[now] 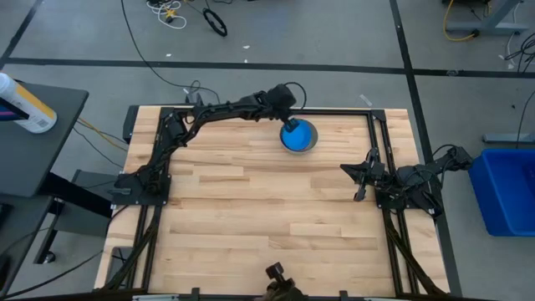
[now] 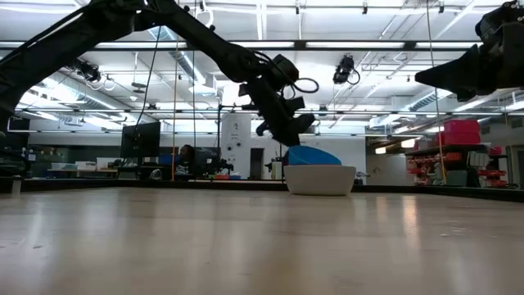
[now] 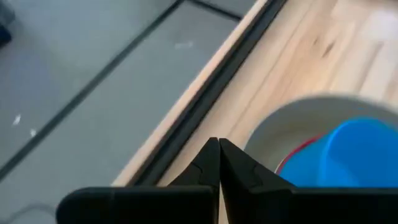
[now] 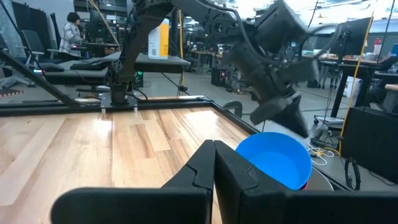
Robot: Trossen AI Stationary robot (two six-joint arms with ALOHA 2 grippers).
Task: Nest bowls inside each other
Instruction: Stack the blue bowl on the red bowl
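A stack of bowls stands near the table's far edge: a grey bowl [image 3: 292,121] outermost, a red rim [image 3: 297,152] inside it, and a light blue bowl [image 3: 354,158] on top. The light blue bowl [image 2: 313,155] sits tilted, sticking up above the grey bowl [image 2: 321,180]. My left gripper [image 1: 290,125] is shut with nothing between its fingers and slants down at the stack's far left side, its tip [image 4: 297,126] right at the light blue bowl's rim. My right gripper [image 1: 358,179] waits shut at the table's right side. My left gripper's shut fingertips [image 4: 292,118] stand at the far rim [image 4: 273,135] of the tilted light blue bowl, coming from above and the far left. I cannot tell whether they touch the rim or hang just above it.
A black frame rail [image 3: 205,99] runs along the table's far edge just behind the stack. The wooden tabletop [image 1: 251,217] stretches bare toward the near edge. A blue bin [image 1: 506,188] stands on the floor beyond the right arm.
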